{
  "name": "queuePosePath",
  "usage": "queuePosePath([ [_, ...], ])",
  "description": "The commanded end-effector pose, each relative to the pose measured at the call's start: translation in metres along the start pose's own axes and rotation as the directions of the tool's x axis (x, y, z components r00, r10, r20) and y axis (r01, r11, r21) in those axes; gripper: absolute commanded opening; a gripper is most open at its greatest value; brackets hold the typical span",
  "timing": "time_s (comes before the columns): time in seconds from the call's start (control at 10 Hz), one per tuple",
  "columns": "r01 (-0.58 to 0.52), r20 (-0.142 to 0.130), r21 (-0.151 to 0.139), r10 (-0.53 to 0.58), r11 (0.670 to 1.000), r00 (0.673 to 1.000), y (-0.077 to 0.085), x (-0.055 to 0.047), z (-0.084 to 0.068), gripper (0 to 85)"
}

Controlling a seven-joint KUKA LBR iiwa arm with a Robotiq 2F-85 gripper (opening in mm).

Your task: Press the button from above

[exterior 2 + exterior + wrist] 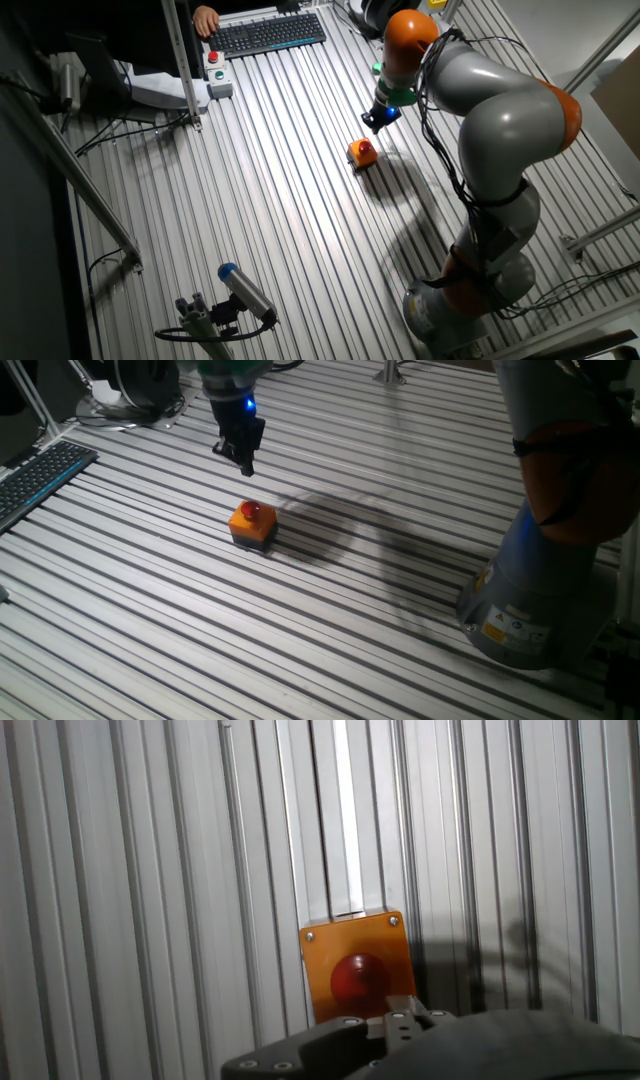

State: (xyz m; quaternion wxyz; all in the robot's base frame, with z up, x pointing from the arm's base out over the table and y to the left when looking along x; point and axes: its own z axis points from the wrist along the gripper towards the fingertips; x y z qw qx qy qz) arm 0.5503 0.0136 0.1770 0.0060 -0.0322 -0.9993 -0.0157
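The button (254, 512) is a small red dome on a square orange box with a dark base, standing on the slatted metal table (150, 610). It also shows in the other fixed view (364, 150) and in the hand view (359, 975), where the dark body of the hand hides its lower edge. My gripper (245, 463) hangs in the air above and a little behind the button, apart from it. In the other fixed view the gripper (376, 122) sits just up and right of the button. No view shows the fingertips' gap.
The robot's grey base (530, 610) stands at the right. A keyboard (40, 475) lies at the left edge, also seen in the other fixed view (270, 32). A grey box with red and green buttons (216, 70) and a camera on a stand (235, 295) sit on the table.
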Motion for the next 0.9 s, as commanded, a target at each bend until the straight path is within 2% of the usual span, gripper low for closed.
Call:
queuePosePath([
  [0.0,0.004,0.018,0.009,-0.004,1.000,1.000,-0.0002,-0.0007,-0.0001,0.0],
  [0.1,-0.007,0.025,0.017,0.006,1.000,1.000,-0.0004,-0.0005,-0.0004,0.0],
  [0.2,-0.022,0.017,0.017,0.022,1.000,1.000,0.0005,-0.0011,0.0004,0.0],
  [0.4,-0.034,-0.021,0.001,0.034,0.999,0.999,0.0013,-0.0011,0.0008,0.0],
  [0.5,-0.042,-0.025,-0.008,0.042,0.999,0.999,0.0001,-0.0010,0.0004,0.0],
  [0.7,-0.040,-0.024,0.007,0.040,0.999,0.999,-0.0022,-0.0001,-0.0006,0.0],
  [0.8,-0.046,-0.031,0.004,0.046,0.999,0.998,-0.0009,0.0016,-0.0016,0.0],
])
